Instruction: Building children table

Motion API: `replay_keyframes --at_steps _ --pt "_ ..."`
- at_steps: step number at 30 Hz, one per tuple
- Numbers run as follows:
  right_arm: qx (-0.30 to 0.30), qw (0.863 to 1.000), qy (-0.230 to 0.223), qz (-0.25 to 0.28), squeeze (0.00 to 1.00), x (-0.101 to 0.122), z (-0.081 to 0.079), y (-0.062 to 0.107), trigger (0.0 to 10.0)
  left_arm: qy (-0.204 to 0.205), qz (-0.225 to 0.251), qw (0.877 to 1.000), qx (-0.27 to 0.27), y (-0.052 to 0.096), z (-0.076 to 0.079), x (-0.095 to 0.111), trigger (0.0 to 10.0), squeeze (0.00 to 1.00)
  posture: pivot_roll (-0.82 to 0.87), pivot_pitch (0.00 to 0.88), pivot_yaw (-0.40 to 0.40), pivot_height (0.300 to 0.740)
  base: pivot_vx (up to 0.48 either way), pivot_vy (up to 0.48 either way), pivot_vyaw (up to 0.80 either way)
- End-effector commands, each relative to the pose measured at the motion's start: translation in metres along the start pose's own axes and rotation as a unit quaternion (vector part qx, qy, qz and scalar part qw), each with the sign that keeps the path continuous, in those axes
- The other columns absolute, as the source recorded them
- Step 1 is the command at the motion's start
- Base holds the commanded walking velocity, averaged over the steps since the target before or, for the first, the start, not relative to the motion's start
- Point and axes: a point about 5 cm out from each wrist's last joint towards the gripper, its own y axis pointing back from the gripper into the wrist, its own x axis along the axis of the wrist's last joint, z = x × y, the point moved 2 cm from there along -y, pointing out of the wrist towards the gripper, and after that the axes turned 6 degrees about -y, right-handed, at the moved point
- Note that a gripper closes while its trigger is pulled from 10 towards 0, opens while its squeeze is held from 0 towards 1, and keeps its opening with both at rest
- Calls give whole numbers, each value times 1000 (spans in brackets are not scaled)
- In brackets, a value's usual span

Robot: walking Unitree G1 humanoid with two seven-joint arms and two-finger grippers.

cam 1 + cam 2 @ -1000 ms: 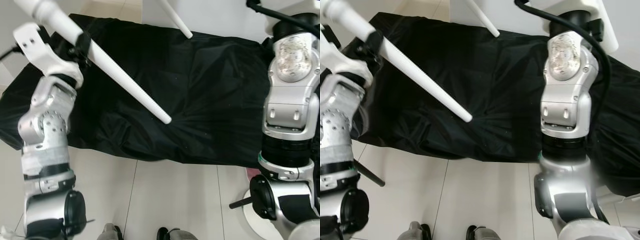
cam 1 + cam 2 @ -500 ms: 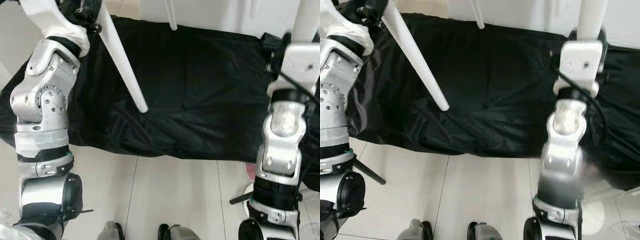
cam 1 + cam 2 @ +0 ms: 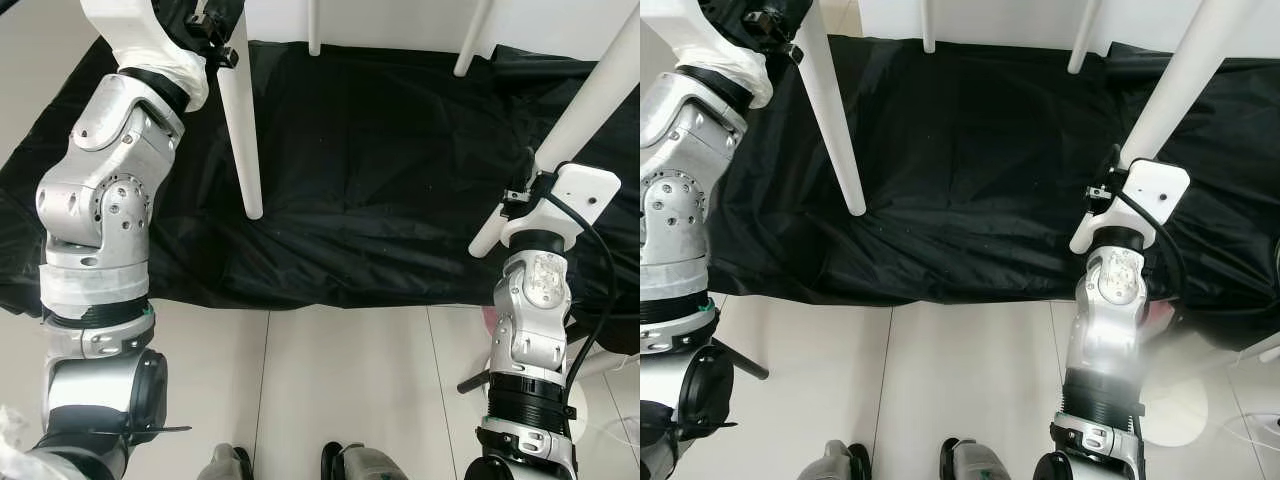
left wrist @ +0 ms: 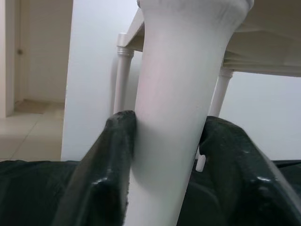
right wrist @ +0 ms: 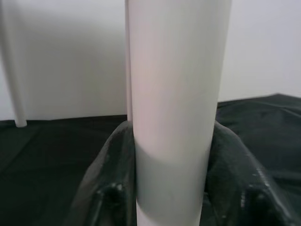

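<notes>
Four table legs over cloth on work table.

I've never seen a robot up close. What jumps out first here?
Two silver arms each grip a white table leg: the left hand clamps the near left leg, the right hand the near right leg. Beneath them a crumpled black cloth covers a work table above the pale tiled floor.

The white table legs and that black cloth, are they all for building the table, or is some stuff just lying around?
For the job:
- white table
- left table leg, held by the left gripper
- right table leg, held by the right gripper
- two far table legs

Just lying about:
- black cloth
- pale floor tiles
</notes>
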Motion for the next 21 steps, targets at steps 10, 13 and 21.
replay_keyframes --at_steps 10,13,21 --pt "31 997 -23 -70 1000 -38 -4 16 10000 -20 -52 998 -38 16 1 -23 10000 373 3 199 -25 740 0 0 0" --pt "30 999 -13 -31 0 -30 2 20 10000 -39 -50 994 -92 28 13 -27 10000 0 2 200 -36 740 0 0 0" --pt "30 999 -24 -11 0 -25 6 29 10000 -62 -58 990 -112 48 11 -35 10000 0 6 196 -39 740 0 0 0"
